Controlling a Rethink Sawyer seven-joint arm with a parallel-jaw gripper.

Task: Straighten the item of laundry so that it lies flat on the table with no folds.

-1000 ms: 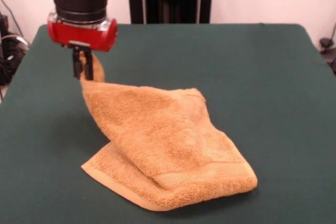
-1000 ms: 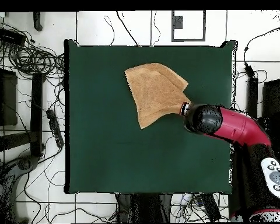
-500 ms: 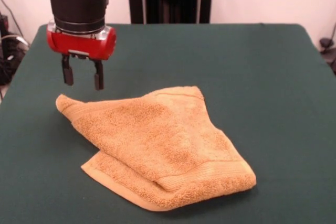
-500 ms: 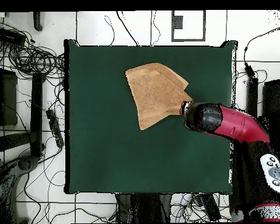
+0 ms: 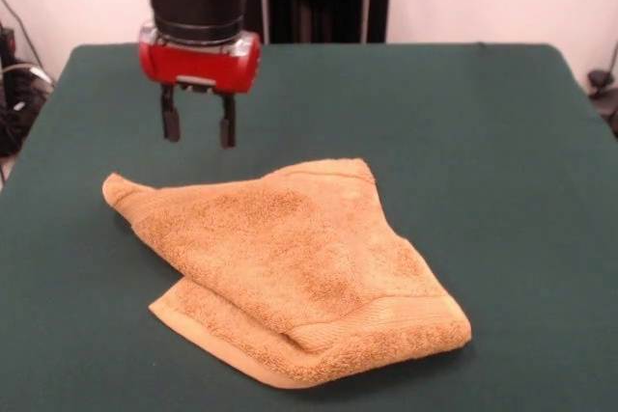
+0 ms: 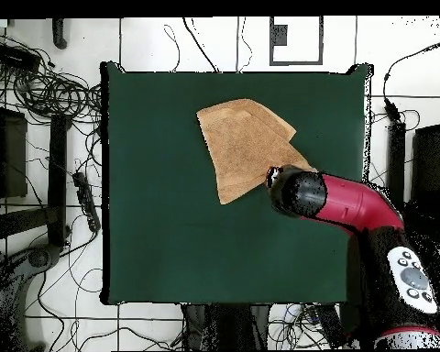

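Two fingers apart: gripper (image 5: 199, 129) shifted sideways, towel (image 5: 290, 267) unchanged, folded.

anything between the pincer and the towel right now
Nothing: in the front view the open pincer hangs above bare green table, apart from the towel.

Bare table (image 5: 502, 142) surrounds the folded towel (image 5: 290, 267), the only obstacle.

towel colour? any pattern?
Plain orange-tan towel, with a flat woven band near the hem; clearest in the front view.
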